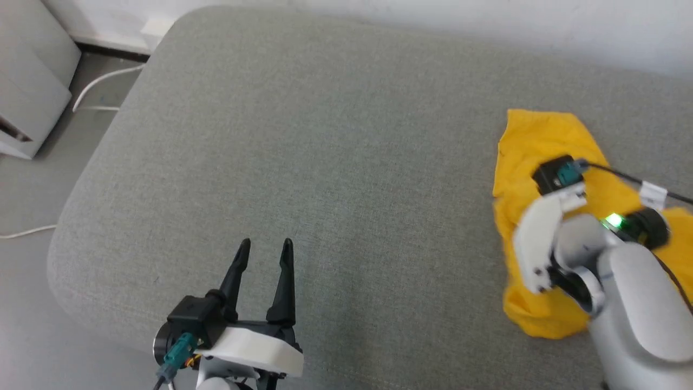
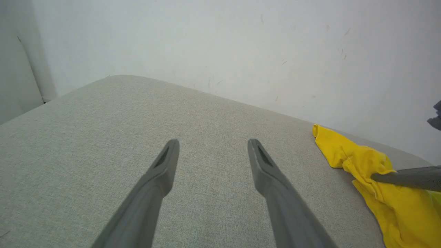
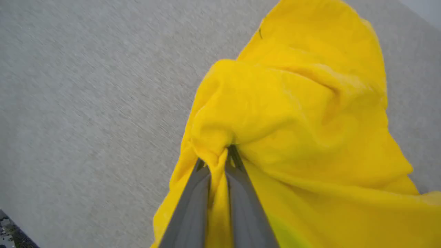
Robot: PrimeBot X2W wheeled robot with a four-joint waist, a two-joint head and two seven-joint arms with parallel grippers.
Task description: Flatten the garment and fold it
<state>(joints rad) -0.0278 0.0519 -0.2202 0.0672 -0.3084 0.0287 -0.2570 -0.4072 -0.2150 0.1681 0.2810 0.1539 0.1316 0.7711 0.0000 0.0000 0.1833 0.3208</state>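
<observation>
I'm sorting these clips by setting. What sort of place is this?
Probably an indoor room, home-like or a lab mock-up: the garment lies on a grey fabric cushion, like a sofa or ottoman, set against a white wall, with a white cable on the floor.

Soft, even light falls on the grey cushion [image 1: 335, 141], leaving only faint shadows. In the right wrist view the cushion's weave streaks with motion blur, and the yellow T-shirt [image 3: 303, 113] lying on it looks soft. The left wrist view bows the cushion's far edge.

Plain bright yellow garment [image 1: 536, 141], grey cushion [image 1: 325, 135], white wall [image 2: 241, 44].
</observation>
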